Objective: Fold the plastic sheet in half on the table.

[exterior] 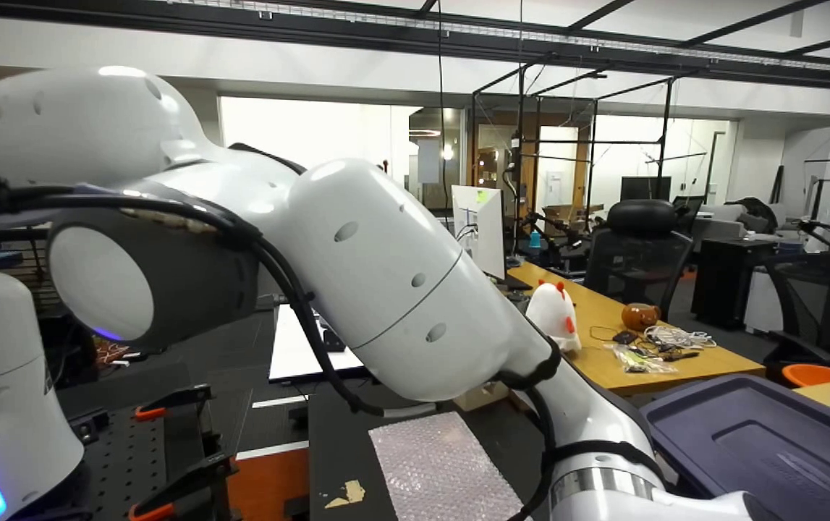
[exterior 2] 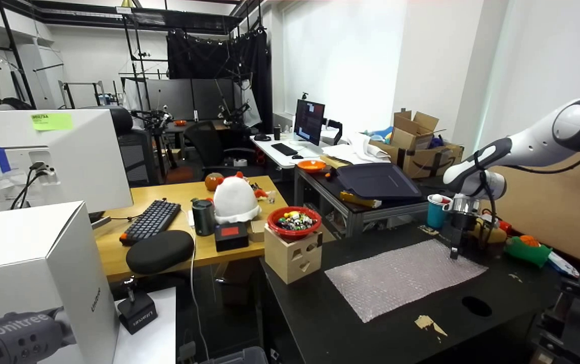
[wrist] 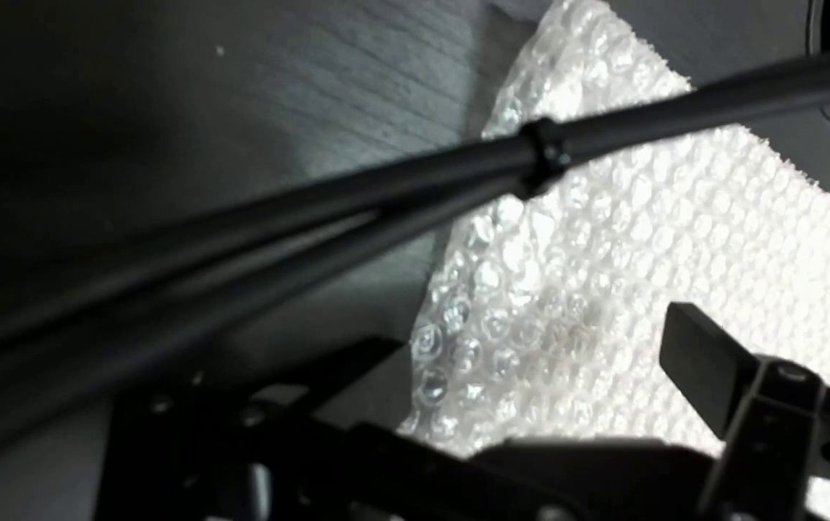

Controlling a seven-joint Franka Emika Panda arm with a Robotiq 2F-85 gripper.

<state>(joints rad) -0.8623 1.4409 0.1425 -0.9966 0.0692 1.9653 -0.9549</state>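
Black tabletop (exterior 2: 340,323) w/ pale sheet (exterior 2: 396,278) lying flat, spread out on it. Wooden box (exterior 2: 280,258) at tabletop's corner, nr one end of sheet. Tool (wrist: 536,336), jaws spread wide, over sheet's edge at opp. end; can't tell if touching. Tan scrap (exterior 2: 425,322) nr sheet's long side.

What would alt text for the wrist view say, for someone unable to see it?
The open gripper spans the edge of a bubble-wrap sheet, one finger over the sheet, the other over the black tabletop. Bundled black cables cross in front; whether either finger touches is unclear.
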